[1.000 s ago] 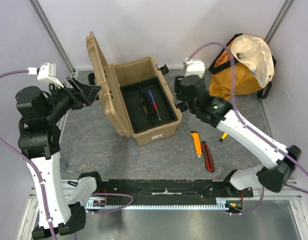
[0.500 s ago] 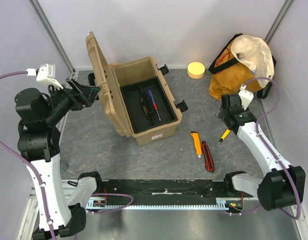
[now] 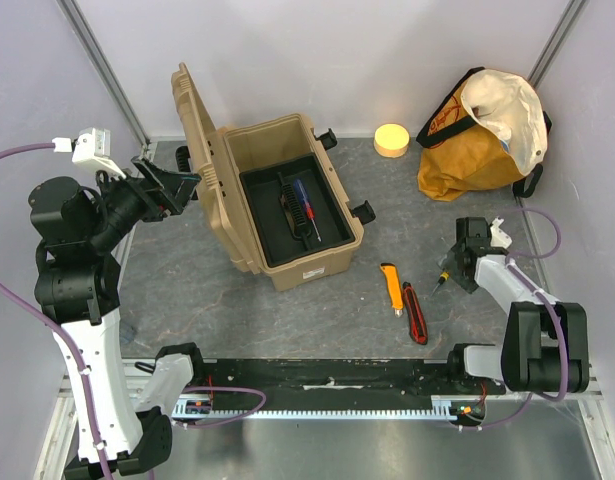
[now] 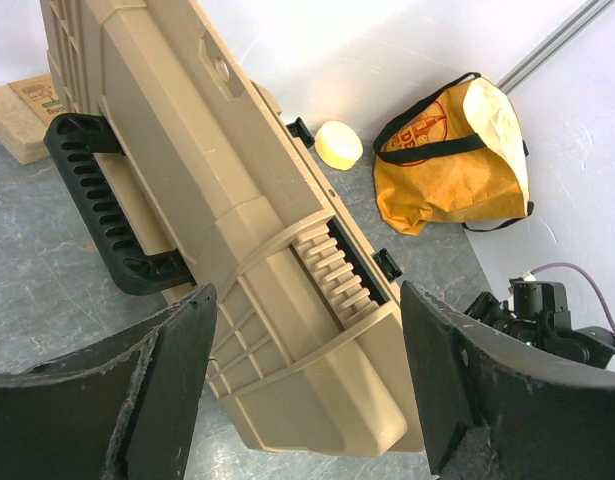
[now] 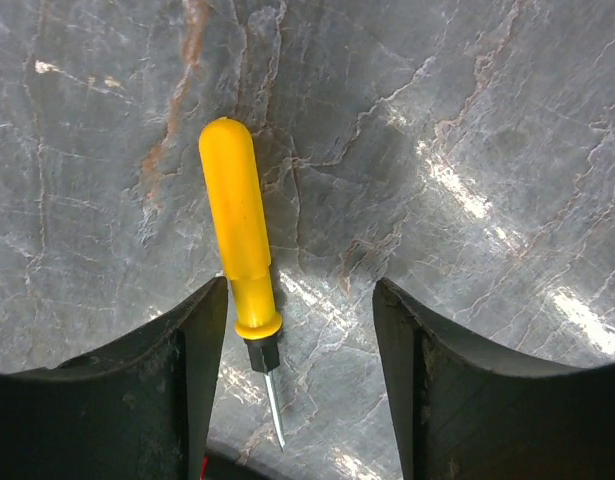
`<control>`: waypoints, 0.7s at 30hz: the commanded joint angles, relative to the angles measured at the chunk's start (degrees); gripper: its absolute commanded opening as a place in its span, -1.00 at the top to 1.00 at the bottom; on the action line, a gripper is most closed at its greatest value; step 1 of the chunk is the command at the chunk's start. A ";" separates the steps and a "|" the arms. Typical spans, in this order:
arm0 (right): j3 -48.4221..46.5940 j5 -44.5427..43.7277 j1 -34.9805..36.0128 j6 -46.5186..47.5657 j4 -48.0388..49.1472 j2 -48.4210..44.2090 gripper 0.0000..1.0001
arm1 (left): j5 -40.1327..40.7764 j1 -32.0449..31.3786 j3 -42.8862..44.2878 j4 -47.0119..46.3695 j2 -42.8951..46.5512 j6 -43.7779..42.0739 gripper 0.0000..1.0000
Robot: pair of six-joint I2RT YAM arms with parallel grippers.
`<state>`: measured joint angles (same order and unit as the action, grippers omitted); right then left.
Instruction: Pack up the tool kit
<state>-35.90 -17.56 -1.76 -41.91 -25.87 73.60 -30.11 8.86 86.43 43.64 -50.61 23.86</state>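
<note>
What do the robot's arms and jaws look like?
Both the left arm and right arm have white links between bulky black joints, and a purple cable loops off each wrist. The left wrist carries a white camera block. The jaws are matte black, broad and curved.

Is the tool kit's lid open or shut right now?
Open. The lid of the tool kit stands swung up and back, exposing the black inner tray with a screwdriver lying in it.
</note>
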 commanded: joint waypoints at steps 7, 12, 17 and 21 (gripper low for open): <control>2.76 2.88 -1.58 -1.59 7.67 3.82 -0.03 | 0.05 -0.25 0.84 -1.19 0.16 -1.97 -0.60; 2.68 4.55 -1.76 -0.98 8.99 5.06 0.46 | 0.05 -0.34 0.75 -1.19 0.16 -2.06 -0.60; 1.36 8.93 -1.67 1.65 11.53 -1.15 1.00 | -0.30 -0.16 0.93 -1.10 0.34 -1.97 -0.60; -3.20 12.19 -0.53 5.08 10.58 -10.04 1.00 | -0.74 -0.25 1.19 -1.19 0.43 -1.62 -0.60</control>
<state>-34.39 -9.78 -3.18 -40.58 -16.97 72.18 -30.13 8.86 86.43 43.64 -50.59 23.83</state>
